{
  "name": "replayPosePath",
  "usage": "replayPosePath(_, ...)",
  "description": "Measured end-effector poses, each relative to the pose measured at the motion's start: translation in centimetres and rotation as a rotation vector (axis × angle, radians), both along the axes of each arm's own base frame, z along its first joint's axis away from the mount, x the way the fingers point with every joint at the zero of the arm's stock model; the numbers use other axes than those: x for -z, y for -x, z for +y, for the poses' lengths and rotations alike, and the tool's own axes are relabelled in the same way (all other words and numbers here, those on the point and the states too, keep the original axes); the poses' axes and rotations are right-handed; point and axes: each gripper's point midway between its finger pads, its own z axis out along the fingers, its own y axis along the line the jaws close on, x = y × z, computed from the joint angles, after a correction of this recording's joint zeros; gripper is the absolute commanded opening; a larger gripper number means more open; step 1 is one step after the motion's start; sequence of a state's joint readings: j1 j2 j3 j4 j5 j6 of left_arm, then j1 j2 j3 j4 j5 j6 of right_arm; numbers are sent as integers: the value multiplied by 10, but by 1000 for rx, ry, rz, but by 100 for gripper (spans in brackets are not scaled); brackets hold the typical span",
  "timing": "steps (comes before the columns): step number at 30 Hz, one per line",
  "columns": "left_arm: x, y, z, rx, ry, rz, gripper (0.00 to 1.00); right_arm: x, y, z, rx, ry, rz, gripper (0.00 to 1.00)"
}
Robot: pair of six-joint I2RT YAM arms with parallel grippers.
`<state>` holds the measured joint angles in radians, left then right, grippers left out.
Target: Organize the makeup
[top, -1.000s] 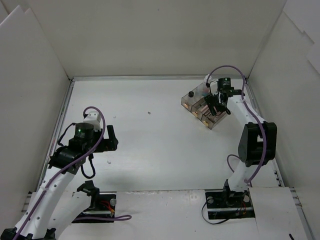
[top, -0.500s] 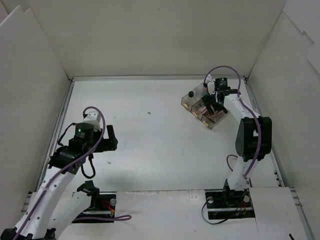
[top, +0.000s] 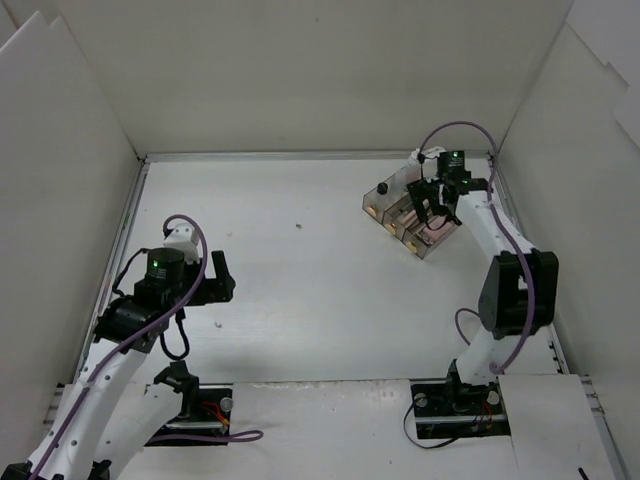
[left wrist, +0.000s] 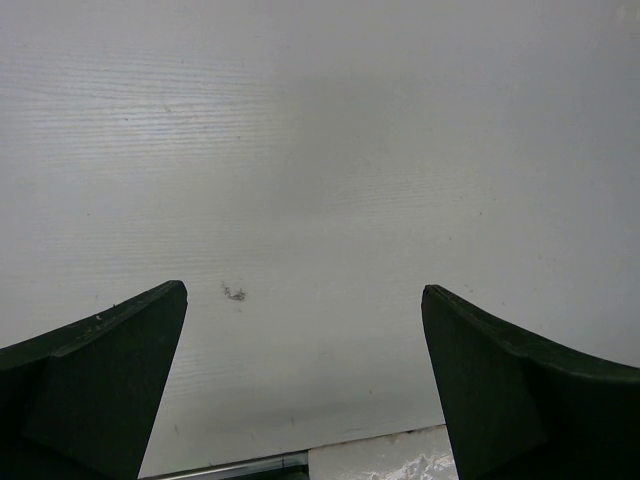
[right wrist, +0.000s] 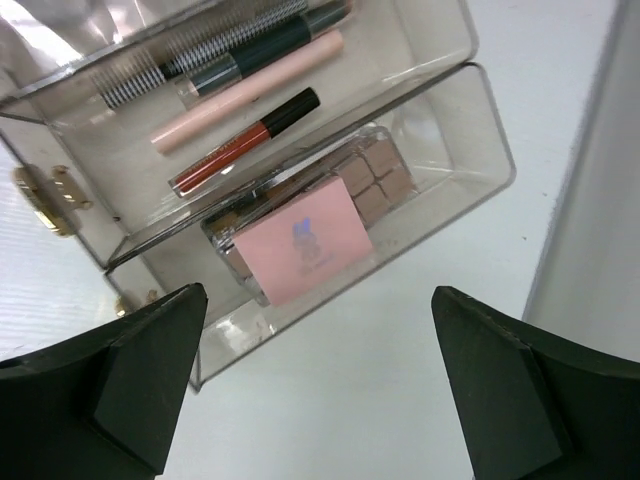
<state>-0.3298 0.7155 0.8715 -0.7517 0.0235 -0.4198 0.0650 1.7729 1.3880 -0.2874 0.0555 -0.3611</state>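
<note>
One pink compact [right wrist: 303, 238] in tray [right wrist: 486, 150], centred just beyond spread right claw [right wrist: 318, 302].

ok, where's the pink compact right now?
Right wrist view: the pink compact lies in the clear tray's end compartment, partly covering the brown palette, next to the compartment with the dark pencil. In the top view that tray sits far right.

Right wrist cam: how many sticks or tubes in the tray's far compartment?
4, side by side in the tray, behind the pink compact: striped tube, dark pencil, peach stick, red gloss. More may hide under glare.
</note>
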Motion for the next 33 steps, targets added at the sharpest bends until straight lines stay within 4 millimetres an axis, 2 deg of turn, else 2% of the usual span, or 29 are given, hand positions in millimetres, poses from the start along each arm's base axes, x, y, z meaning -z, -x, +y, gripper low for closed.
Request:
replayPosePath(2, -3, 1, 0, 4, 6, -11, 99, -22, 6, 2, 28, -27, -55, 98)
replayPosePath(7, -6, 3, 0, 5, 13, -27, 100, -105, 36, 9, 119, -123, -286, 98)
replayPosePath(9, -6, 3, 0, 4, 13, -28, 99, -135, 59, 9, 157, -172, -380, 98)
replayPosePath(12, -6, 3, 1, 0, 9, -27, 100, -159, 98, 10, 209, -254, -479, 98)
replayPosePath(15, -5, 3, 5, -16, -3, -27, 99, -165, 139, 7, 261, -326, -535, 98)
replayPosePath(18, -5, 3, 6, -23, -10, -28, 99, -163, 175, 5, 295, -365, -544, 98)
replayPosePath(22, -6, 4, 9, -30, -23, -25, 100, -168, 209, 3, 312, -400, -573, 98)
replayPosePath(27, -16, 5, 22, -71, -62, -69, 99, -168, 241, -3, 320, -401, -598, 98)
replayPosePath(33, -36, 16, 36, -119, -53, -177, 99, -154, 257, -5, 331, -390, -560, 98)
